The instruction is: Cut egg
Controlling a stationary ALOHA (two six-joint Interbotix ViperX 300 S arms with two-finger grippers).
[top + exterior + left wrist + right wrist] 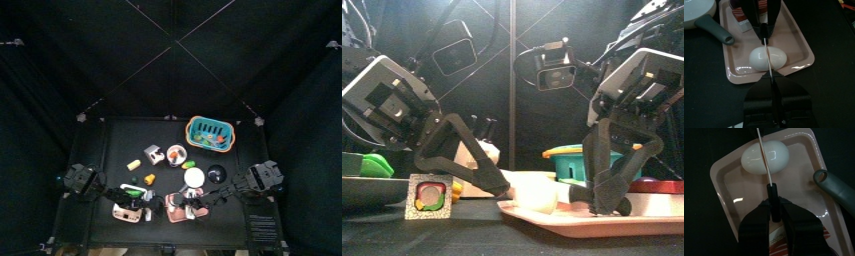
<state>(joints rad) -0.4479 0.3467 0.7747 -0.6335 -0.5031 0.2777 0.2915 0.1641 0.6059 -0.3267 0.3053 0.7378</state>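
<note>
A white egg [759, 59] [777, 158] lies in a shallow pink tray [797, 40] [734, 193]. A thin wire with a black handle at each end lies straight across the top of the egg. My right gripper [771, 200] is shut on one handle. At the wire's other end my left gripper [771, 79] is closed on the other handle. In the front view both grippers hang down over the tray [543, 217], the left gripper [492, 183] on one side and the right gripper [609, 200] on the other.
A white pan [697, 12] with a grey handle [719, 31] [836, 187] sits beside the tray. A teal basket [210, 130] stands at the back right. Small food items and a picture card [429, 193] lie on the table's left half.
</note>
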